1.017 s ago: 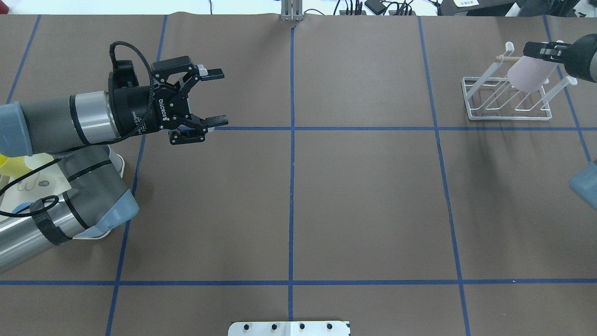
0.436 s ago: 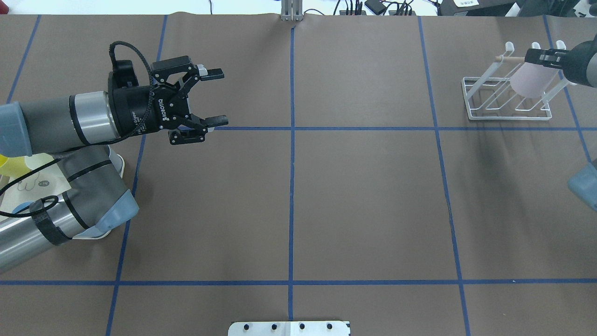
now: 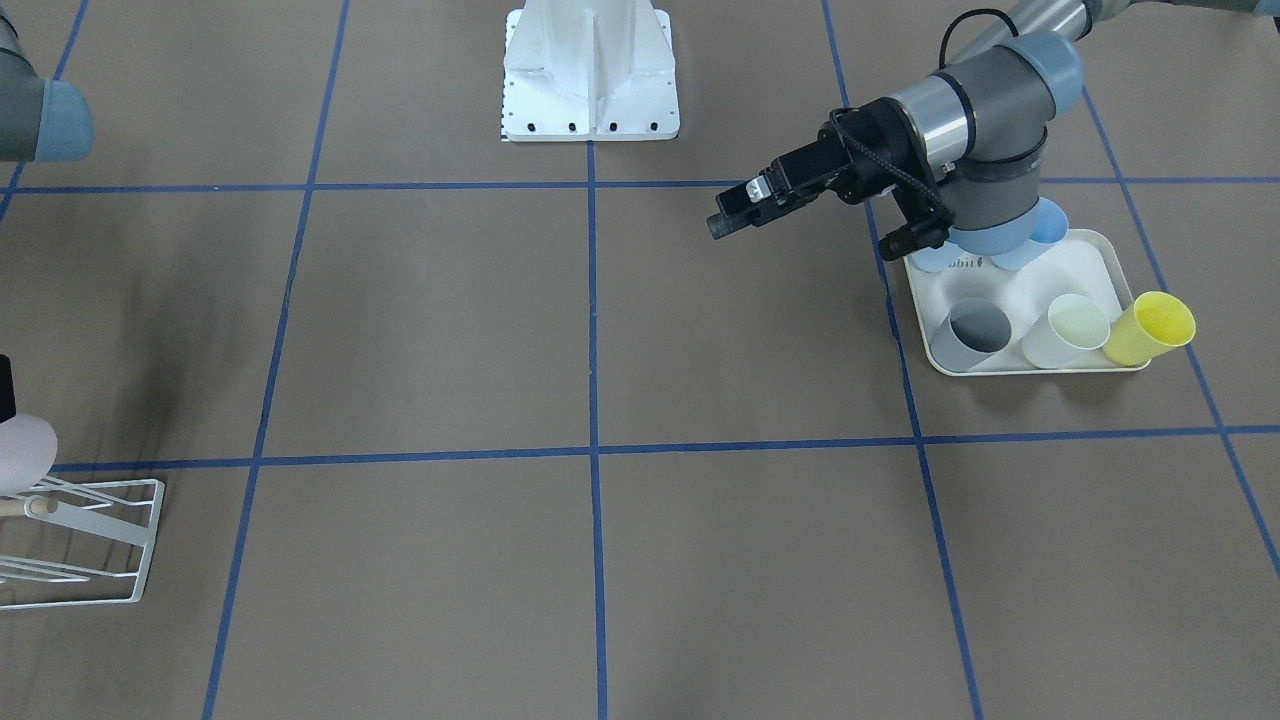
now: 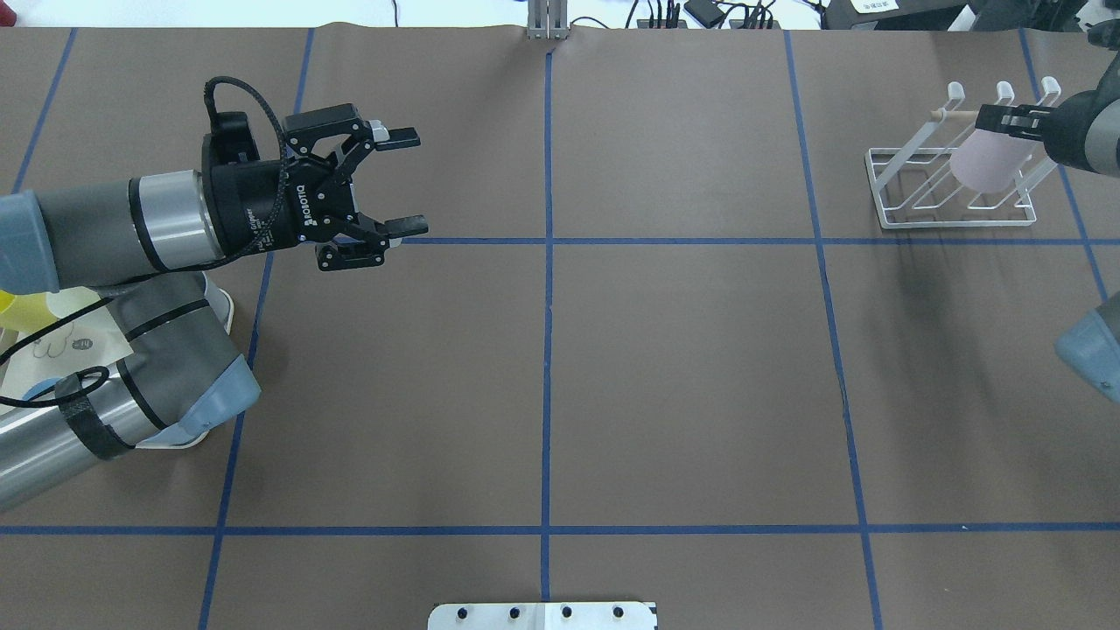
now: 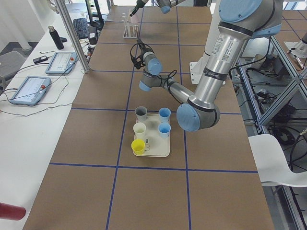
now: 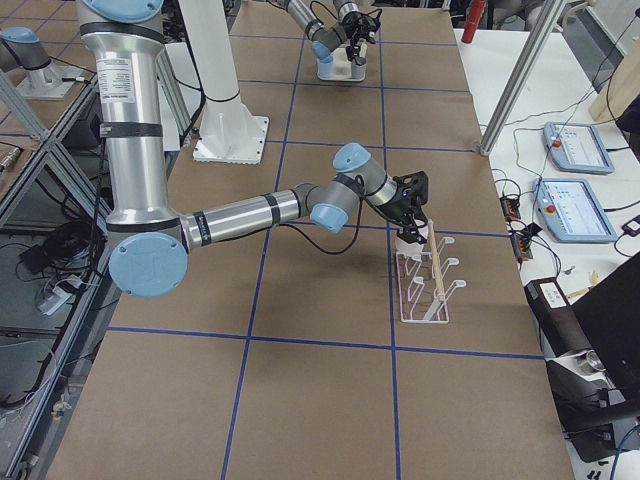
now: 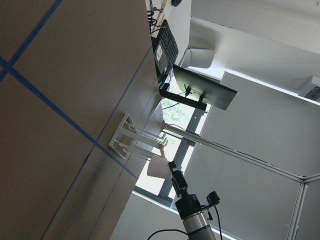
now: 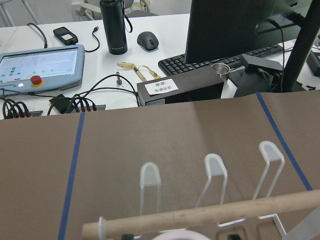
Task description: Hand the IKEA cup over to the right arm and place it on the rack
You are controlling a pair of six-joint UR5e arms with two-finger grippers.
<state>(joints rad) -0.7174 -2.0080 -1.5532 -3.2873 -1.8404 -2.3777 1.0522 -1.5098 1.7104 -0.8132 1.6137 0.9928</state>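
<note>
The IKEA cup (image 4: 987,164), pale pink, is hanging tilted in the upper right of the overhead view, its free end pointing down over the rack (image 4: 878,188). The right hand (image 4: 996,120) is clamping it by the upper end, just beside the wooden rod (image 4: 954,112). I cannot tell whether the cup is touching a prong yet. In the right wrist view only a sliver of it is peeking in at the bottom edge, below the rod.

I am judging this as the final lowering. To do it well I am aiming to line the open end up over one slanted prong and slide along the prong's slope rather than straight down. I am planning to let go only once the wire is carrying the weight, since the light rack could skid on the surface.

The left hand (image 4: 409,182) is hovering wide open and empty at the upper left, well apart.
</note>
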